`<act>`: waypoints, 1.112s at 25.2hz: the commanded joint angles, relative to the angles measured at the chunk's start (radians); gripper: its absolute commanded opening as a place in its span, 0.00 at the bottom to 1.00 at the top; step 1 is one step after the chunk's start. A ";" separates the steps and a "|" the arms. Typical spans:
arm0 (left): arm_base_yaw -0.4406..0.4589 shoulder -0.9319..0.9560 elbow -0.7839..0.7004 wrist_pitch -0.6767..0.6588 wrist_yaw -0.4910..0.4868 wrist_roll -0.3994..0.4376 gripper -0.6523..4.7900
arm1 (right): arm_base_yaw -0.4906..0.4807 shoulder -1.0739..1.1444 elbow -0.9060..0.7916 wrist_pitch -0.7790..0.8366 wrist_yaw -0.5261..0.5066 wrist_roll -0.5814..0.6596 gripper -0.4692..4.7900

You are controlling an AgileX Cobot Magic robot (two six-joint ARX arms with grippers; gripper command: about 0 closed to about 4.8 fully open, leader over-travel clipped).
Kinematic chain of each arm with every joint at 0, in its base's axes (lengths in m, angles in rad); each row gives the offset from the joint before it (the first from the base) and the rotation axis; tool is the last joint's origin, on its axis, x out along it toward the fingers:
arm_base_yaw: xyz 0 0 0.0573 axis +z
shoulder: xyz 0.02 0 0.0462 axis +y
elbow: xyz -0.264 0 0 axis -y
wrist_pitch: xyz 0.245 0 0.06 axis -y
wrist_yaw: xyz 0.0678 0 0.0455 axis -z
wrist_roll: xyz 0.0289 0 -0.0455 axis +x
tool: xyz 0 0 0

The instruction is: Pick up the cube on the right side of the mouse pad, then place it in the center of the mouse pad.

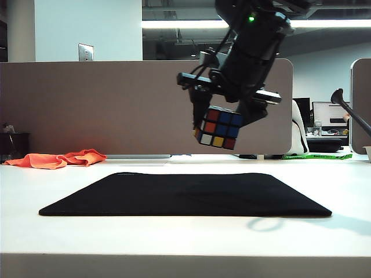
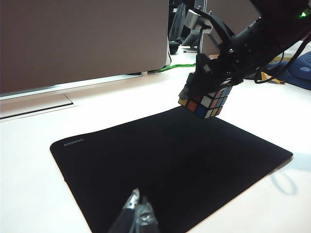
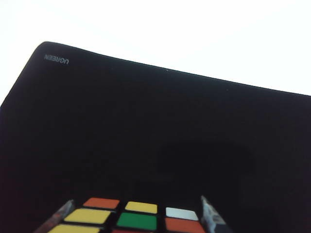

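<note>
Cube hangs in the upper middle of the exterior frame, clear of the table, clamped between the two fingers of the right gripper, whose dark arm comes down from the top right of that frame. Nearest the camera is the pale table, and flat on it lies the black mouse pad, filling the lower middle of the frame; the cube is well above it, tilted, its red, blue, orange, white and yellow stickers facing the camera. In the right wrist view the cube sits at the bottom edge between the two fingertips that grasp it, yellow, orange, green and white stickers up, with the mouse pad spread beneath and a soft shadow on the fabric. In the left wrist view the left gripper shows only as translucent fingertips at the bottom edge, near the pad's closest border; its claw is closed, with nothing in it. Farther back in the exterior frame, at the left, an orange cloth lies crumpled on the table, apart from the pad, and behind it stands a grey-brown partition.
</note>
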 commanded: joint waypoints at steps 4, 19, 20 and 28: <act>0.000 0.001 0.003 0.010 0.001 0.000 0.11 | 0.051 0.055 0.040 0.006 0.035 0.114 0.64; 0.001 0.001 0.003 0.010 -0.003 -0.019 0.11 | 0.161 0.238 0.266 -0.080 0.153 0.182 0.65; 0.001 0.001 0.003 0.010 -0.011 -0.019 0.11 | 0.161 0.239 0.266 -0.082 0.156 0.198 0.65; 0.001 0.001 0.003 0.010 -0.023 -0.019 0.11 | 0.122 0.243 0.266 -0.119 0.191 0.216 0.65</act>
